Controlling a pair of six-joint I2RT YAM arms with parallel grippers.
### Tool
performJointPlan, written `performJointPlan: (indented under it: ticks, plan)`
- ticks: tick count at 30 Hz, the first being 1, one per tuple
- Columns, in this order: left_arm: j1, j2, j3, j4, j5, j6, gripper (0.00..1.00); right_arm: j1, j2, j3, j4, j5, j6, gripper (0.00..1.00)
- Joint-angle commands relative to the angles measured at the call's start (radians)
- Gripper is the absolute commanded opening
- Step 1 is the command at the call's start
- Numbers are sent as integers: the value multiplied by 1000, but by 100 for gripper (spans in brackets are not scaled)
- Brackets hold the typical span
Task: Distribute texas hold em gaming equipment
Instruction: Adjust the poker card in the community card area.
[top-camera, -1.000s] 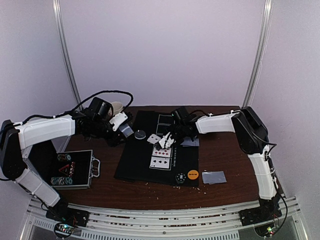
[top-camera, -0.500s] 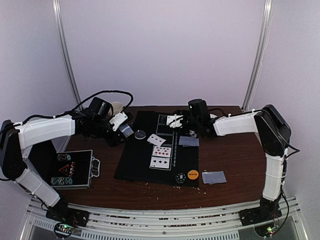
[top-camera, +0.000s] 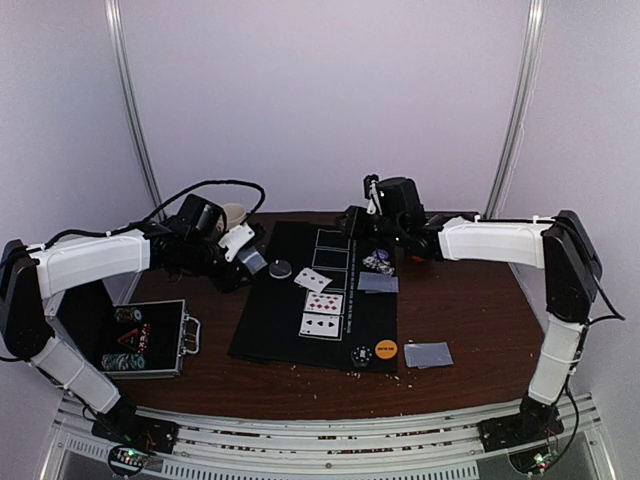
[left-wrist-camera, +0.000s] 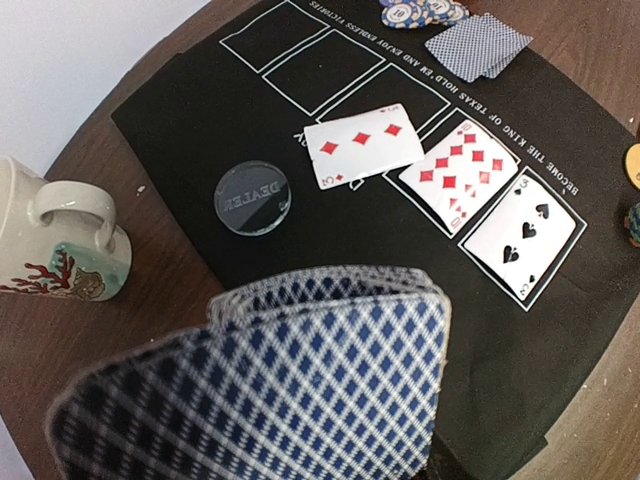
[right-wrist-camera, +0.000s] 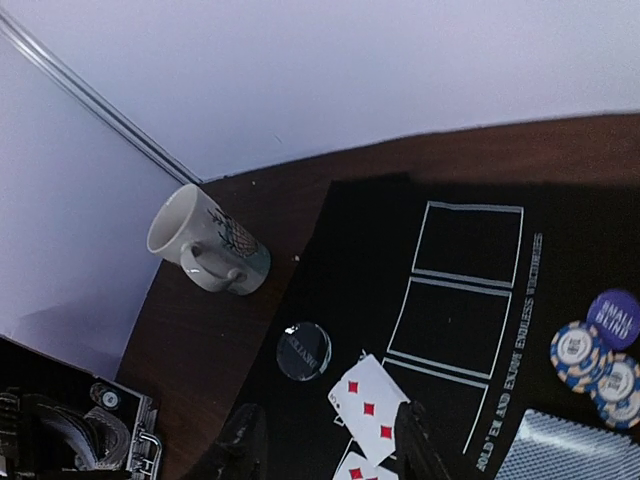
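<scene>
Cards with blue-checked backs sit gripped in the left tool. Three face-up cards lie on the mat, which is printed "BECOME THE KING OF TEXAS HOLD 'EM". A clear disc beside them reads "DEALER". The right tool stands wide, holding nothing.

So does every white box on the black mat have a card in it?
No, only three cards lie face up on the mat, and two boxes beside them are bare.

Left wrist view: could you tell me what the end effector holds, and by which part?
A deck of cards; where it is gripped is hidden.
</scene>
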Motion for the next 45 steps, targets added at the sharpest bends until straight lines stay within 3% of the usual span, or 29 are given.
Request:
performJointPlan:
  ticks: [1,9,23,36,45]
  plan:
    - [8,-24,24,56,-11,-21,42,0,79,-27,-79,-73,348,46]
    - [7,-33,18,55,-33,-21,43,0,248,50,-99,-184,453,48]
    - [8,-32,22,42,-42,-19,43,-8,411,117,-71,-260,511,38]
    - [8,-23,25,39,-19,-15,43,-37,460,-20,262,-379,765,33]
    - [8,-26,25,37,-20,-10,43,-38,506,21,305,-398,827,27]
